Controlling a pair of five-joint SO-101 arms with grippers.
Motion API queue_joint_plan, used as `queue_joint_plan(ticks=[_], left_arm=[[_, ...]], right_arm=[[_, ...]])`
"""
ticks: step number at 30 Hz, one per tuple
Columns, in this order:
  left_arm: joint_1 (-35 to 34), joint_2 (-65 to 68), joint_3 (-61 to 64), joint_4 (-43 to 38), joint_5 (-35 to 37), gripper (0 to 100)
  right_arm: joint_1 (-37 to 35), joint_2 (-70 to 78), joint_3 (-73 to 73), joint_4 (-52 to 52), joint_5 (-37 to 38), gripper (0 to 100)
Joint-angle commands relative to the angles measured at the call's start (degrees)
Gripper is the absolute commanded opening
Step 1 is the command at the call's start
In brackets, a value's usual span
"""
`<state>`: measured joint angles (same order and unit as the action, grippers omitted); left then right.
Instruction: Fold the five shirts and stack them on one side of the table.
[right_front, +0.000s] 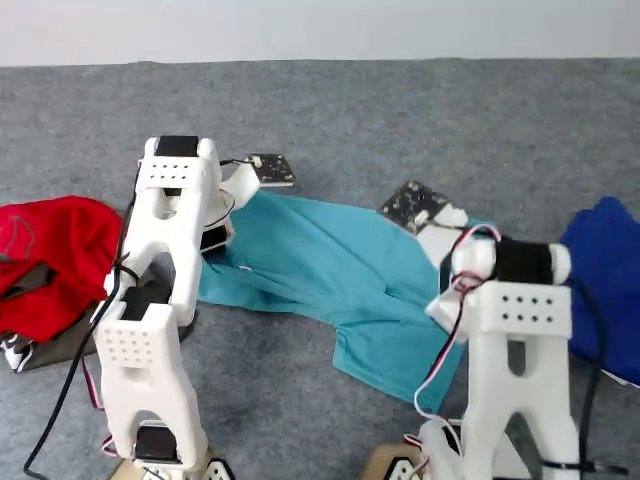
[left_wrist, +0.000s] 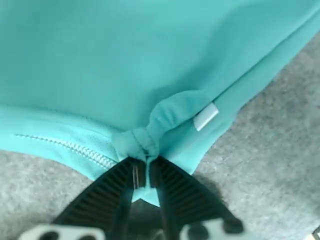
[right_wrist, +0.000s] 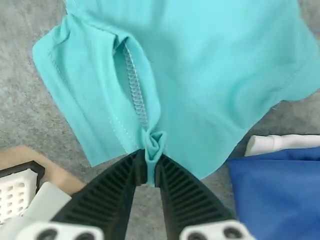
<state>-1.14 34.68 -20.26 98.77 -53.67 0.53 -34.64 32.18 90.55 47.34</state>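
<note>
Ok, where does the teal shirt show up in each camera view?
High view: teal shirt spread mid-table, between the two arms.
Left wrist view: teal shirt directly ahead of the left gripper, which pinches a bunched edge.
Right wrist view: teal shirt ahead of the right gripper, which pinches a fold by a seam.
Shared landmark: the grey table surface under the shirt.

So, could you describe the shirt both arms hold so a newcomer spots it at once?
On the grey table, look to the middle: the teal shirt lies spread there. The left pincer and right pincer pinch it; its neighbours are a red shirt and a blue shirt.
</note>
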Motion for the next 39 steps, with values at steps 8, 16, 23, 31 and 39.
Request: queue_joint_plan(ticks=[8,16,23,31,39], left_arm=[[-0.44,0.18,-1.19,0.97,0.62,1],[-4.57,-7.47,-7.78,1.76,0.62,14],[-3.16,-14.86,-5.93,1.76,0.62,14],[-0.09,-9.32,-5.23,0.35,4.13,1],[0.70,0.00,-5.23,0.44,12.22,1]], right_arm=[[-0.75,-8.66,4.66,0.75,-0.26,4.4],[-0.92,-16.92,-5.80,7.08,-5.63,26.6],[-1.98,-16.84,-5.54,0.66,-5.98,22.3],[-1.89,-16.84,10.02,-17.98,-5.98,9.8],[-0.48,-17.36,12.22,-19.56,-9.93,1.4]])
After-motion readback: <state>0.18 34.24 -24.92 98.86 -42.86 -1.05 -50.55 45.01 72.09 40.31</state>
